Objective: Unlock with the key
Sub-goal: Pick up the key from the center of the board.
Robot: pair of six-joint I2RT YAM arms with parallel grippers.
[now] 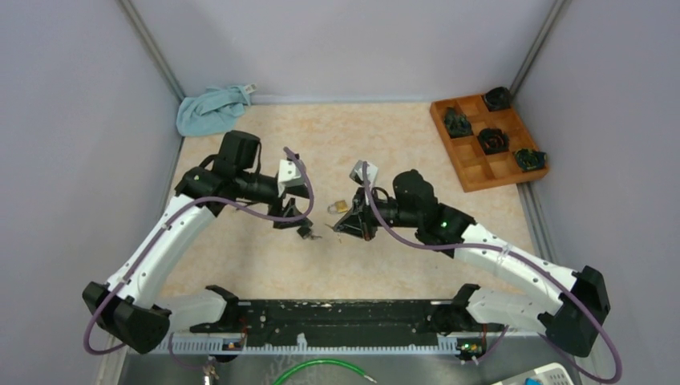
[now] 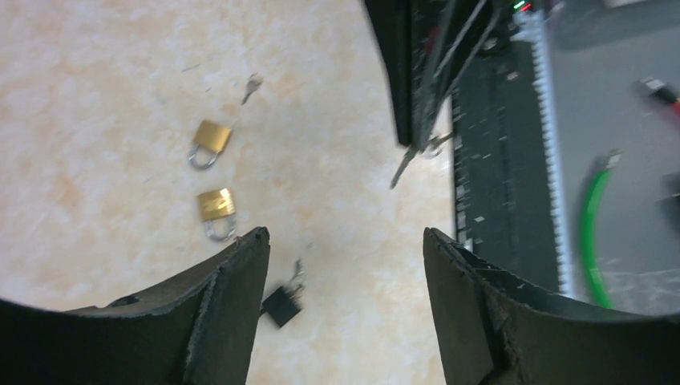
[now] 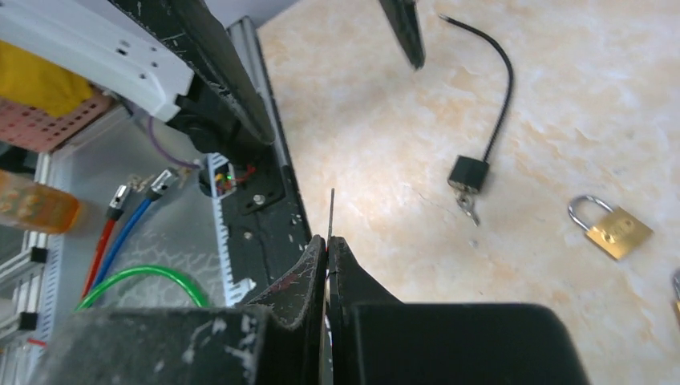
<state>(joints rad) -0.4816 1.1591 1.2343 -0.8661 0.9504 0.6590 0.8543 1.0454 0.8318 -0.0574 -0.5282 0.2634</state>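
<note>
1. The right claw [image 3: 329, 241] is pressed together on the key [image 3: 330, 210]; it pinches the head so that the thin blade juts past the fingertips, free to enter a keyhole; it hangs to the right of the black cable lock [image 3: 468, 172], apart from it.
2. The left claw [image 2: 345, 237] is spread wide with nothing between its fingers; it hovers over the black cable lock, which lies flat on the desk [image 1: 401, 136] just beside one finger; I judge that this arm is there to steady a lock body while the other arm works the key.
3. One end of the cable lies free of the black cable lock's body, so it looks already open; something small and silvery sits at its base, perhaps another key; I cannot tell whether it is seated.
4. A brass padlock [image 2: 216, 207] and a second brass padlock [image 2: 210, 143] lie beyond the black cable lock, with a loose key [image 2: 252, 87] farther beyond; which lock the pinched key suits is unclear.
5. Both arms reach in from the near edge, elbows out and forearms converging on the black cable lock; both wrists pitch down toward the desk.
</note>
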